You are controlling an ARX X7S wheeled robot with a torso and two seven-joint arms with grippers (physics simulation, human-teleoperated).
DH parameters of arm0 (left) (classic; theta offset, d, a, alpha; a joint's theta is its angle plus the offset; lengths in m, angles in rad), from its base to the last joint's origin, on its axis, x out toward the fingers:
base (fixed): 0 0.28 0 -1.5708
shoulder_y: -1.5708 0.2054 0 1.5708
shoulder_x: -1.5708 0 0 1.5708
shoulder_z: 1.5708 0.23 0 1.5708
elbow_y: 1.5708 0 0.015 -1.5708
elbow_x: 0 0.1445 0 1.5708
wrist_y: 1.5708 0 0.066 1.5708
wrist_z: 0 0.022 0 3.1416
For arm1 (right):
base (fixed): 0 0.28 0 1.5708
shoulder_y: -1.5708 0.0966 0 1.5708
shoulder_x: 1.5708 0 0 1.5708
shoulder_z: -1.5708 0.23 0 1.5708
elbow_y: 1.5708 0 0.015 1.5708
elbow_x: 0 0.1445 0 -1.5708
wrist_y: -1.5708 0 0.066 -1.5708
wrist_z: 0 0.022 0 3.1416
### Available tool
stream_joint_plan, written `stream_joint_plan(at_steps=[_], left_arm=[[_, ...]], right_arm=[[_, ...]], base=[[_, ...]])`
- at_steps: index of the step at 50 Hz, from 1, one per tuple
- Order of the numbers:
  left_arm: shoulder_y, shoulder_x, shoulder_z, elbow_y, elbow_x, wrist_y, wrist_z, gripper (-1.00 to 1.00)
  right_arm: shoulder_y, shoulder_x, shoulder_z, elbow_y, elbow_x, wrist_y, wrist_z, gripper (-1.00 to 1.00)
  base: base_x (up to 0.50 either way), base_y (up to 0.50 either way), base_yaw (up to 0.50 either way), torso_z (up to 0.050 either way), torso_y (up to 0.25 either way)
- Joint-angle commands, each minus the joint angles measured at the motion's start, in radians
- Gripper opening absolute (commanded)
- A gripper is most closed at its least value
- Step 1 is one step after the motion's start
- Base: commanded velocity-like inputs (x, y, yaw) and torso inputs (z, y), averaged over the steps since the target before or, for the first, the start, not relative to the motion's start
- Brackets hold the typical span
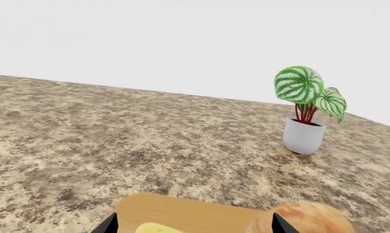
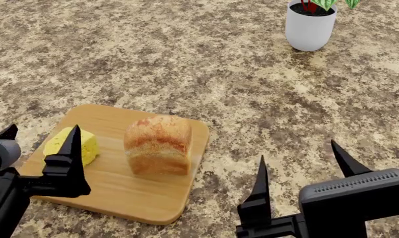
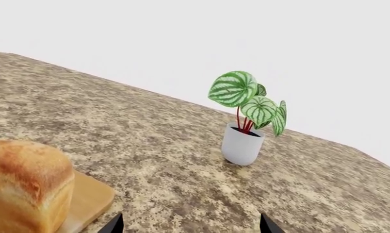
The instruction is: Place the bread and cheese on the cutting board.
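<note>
Head view: bread (image 2: pixel 158 144) and cheese (image 2: pixel 71 145) both sit on cutting board (image 2: pixel 123 191), cheese beside bread, apart. Left gripper (image 2: pixel 39 137) fingers spread, empty, over board's cheese side. Right gripper (image 2: pixel 304 161) spread, empty, off board w/ countertop (image 2: pixel 186 59) below.

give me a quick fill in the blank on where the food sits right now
1. The bread and cheese both rest on the ____.
2. On the cutting board, the cheese lies nearer the robot's ____ tool.
3. Both tools are open and hold ____.
4. The potted plant stands on the ____.

Missing: cutting board; left; nothing; countertop
</note>
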Motion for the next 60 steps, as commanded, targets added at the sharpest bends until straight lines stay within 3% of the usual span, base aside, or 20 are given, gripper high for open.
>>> stream_joint_plan(at_steps=[1,36,60], left_arm=[[0.073,-0.022,-0.026,0.074,0.01,0.081,0.033,1.0],[0.159,-0.116,-0.167,0.283,-0.145,0.134,-0.022,1.0],[0.186,-0.159,-0.23,0.373,-0.214,0.161,-0.062,1.0]], right_arm=[[-0.005,0.003,0.01,-0.033,0.001,0.01,0.027,1.0],[0.009,0.01,0.017,-0.138,-0.008,0.017,0.072,1.0],[-0.062,0.029,0.07,-0.195,-0.047,-0.085,0.093,1.0]], base=[[0.0,0.0,0.0,0.0,0.0],[0.0,0.0,0.0,0.0,0.0],[0.0,0.0,0.0,0.0,0.0]])
